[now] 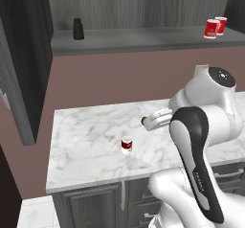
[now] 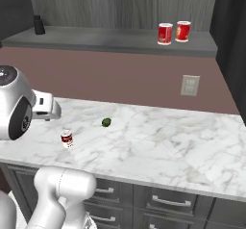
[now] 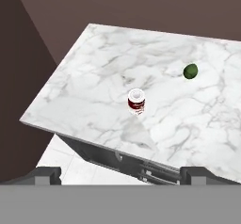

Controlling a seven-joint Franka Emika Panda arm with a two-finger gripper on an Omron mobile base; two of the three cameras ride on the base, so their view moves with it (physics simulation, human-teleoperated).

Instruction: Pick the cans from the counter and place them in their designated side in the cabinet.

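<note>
While the gripper (image 3: 120, 173) is held above the counter (image 1: 86, 145) with its fingers spread wide and nothing between them, one dark red can (image 1: 127, 145) is seen upright on the marble, near the counter's front edge. A green ball (image 2: 106, 122) is noted behind that can. Two red cans (image 2: 173, 32) are observed side by side on the cabinet shelf (image 2: 110, 39), well above the counter.

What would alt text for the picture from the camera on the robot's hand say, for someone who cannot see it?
A small dark red can with white bands stands upright on a white marble counter, seen from above. A tiny green ball lies apart from it, farther along the counter. The open gripper's two dark fingertips show at the bottom, touching nothing.
</note>
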